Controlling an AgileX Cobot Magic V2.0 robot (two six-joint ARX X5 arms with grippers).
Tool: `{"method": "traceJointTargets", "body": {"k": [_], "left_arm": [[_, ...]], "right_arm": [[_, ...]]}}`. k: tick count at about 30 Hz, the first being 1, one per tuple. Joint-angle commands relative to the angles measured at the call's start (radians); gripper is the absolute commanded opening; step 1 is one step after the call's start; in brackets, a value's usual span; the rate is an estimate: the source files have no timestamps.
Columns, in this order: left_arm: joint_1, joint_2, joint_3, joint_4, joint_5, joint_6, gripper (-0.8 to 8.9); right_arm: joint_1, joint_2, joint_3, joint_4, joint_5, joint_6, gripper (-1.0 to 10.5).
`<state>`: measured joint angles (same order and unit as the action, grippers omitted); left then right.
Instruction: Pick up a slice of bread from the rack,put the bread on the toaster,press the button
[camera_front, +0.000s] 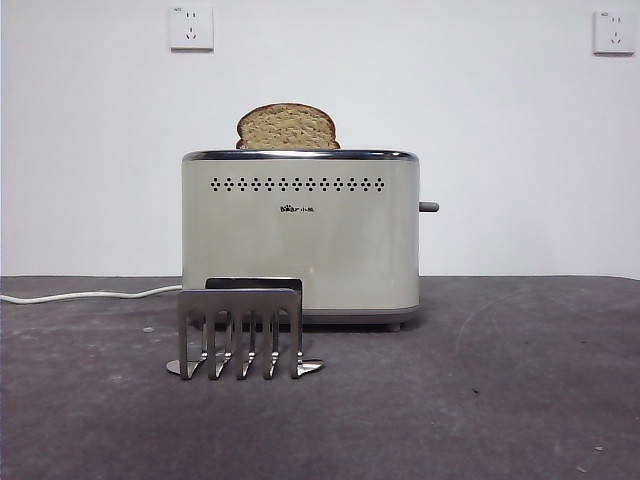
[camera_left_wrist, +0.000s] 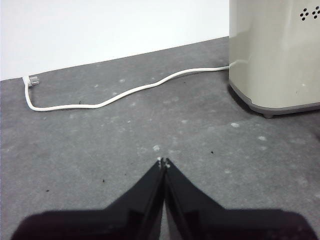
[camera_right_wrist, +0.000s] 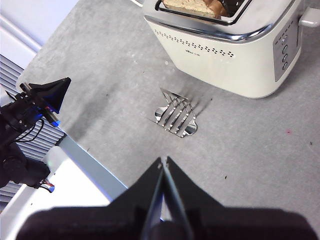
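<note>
Right hand (camera_right_wrist: 163, 161) pressed together, high above the table; left hand (camera_left_wrist: 163, 162) likewise closed. Slice of bread (camera_front: 287, 126) stands proud in its slot, button (camera_front: 429, 207) apparently unpressed.

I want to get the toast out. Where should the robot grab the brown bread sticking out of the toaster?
Probably by the domed top of the brown speckled slice of bread, coming straight down from above. Only that crust end shows above the chrome rim of the boxy cream-white toaster; the rest sits in the slot.
</note>
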<state>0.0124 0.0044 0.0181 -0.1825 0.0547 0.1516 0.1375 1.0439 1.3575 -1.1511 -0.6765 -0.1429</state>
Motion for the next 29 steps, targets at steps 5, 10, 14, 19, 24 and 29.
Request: {"method": "traceJointTargets", "body": {"k": [5, 10, 14, 19, 24, 29], "left_arm": [[0.003, -0.002, -0.013, -0.004, -0.002, -0.010, -0.04], [0.003, -0.002, -0.013, -0.004, -0.002, -0.010, -0.04], [0.003, -0.002, -0.013, -0.004, -0.002, -0.010, -0.04], [0.003, -0.002, -0.013, -0.004, -0.002, -0.010, -0.04], [0.003, -0.002, -0.013, -0.004, -0.002, -0.010, -0.04], [0.003, -0.002, -0.013, -0.004, -0.002, -0.010, -0.04]], "right_arm": [[0.001, 0.000, -0.008, 0.005, 0.002, -0.005, 0.0], [-0.010, -0.015, -0.008, 0.005, 0.005, -0.005, 0.0], [-0.034, -0.098, -0.008, 0.033, 0.034, -0.058, 0.0], [-0.050, -0.257, -0.053, 0.179, 0.033, -0.058, 0.0], [-0.080, -0.421, -0.225, 0.316, 0.139, -0.038, 0.0], [-0.091, -0.598, -0.540, 0.588, 0.266, 0.032, 0.0]]}}
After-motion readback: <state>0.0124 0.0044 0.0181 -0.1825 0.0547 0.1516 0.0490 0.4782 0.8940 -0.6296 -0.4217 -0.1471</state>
